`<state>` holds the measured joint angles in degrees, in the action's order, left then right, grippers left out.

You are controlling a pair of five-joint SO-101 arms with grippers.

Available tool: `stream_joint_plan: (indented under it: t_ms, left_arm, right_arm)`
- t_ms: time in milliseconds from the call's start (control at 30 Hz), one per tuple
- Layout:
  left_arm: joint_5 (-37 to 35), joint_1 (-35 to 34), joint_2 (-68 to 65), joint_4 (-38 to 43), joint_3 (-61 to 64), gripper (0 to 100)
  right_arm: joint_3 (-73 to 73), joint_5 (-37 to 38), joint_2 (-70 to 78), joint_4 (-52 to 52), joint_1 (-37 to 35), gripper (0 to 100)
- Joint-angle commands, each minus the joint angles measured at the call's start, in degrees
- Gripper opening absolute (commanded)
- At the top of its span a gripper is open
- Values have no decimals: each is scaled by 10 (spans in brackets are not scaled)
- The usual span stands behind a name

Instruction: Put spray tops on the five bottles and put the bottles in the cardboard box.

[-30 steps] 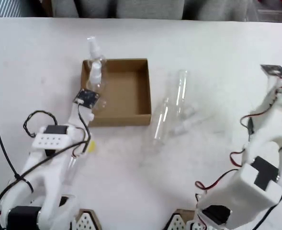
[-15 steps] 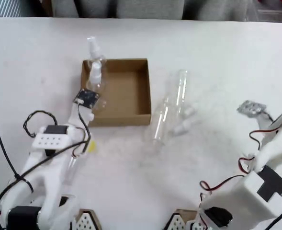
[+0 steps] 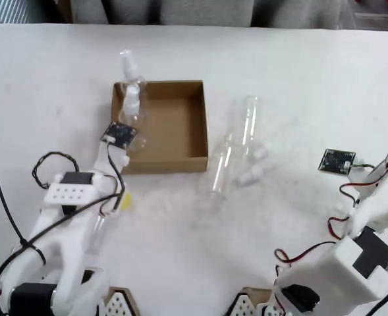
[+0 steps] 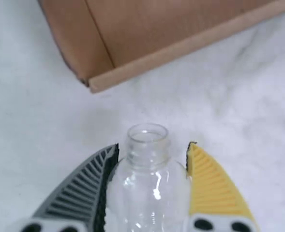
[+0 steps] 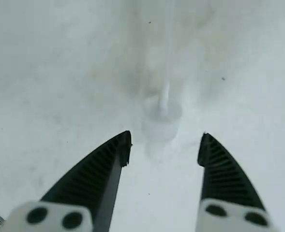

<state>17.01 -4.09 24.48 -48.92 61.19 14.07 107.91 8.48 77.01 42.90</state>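
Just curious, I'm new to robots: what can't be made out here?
Left wrist view: the bottle in the left gripper is cut off by the picture's edge.
Right wrist view: the spray top before the right gripper fades into the white table.
High view: the clear bottles beside the cardboard box overlap; their count is unclear.

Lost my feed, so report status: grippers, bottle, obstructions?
Left gripper shut on uncapped bottle, by the cardboard box corner. Right gripper open, lined up on a spray top. Two loose bottles lying right of box.
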Motion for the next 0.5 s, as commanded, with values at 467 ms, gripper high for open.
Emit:
stream_joint_plan:
  t_ms: [467]
  left_arm:
    - [5,-5,17,11,2,32]
  right_arm:
    - [-94,-439,-31,16,25,56]
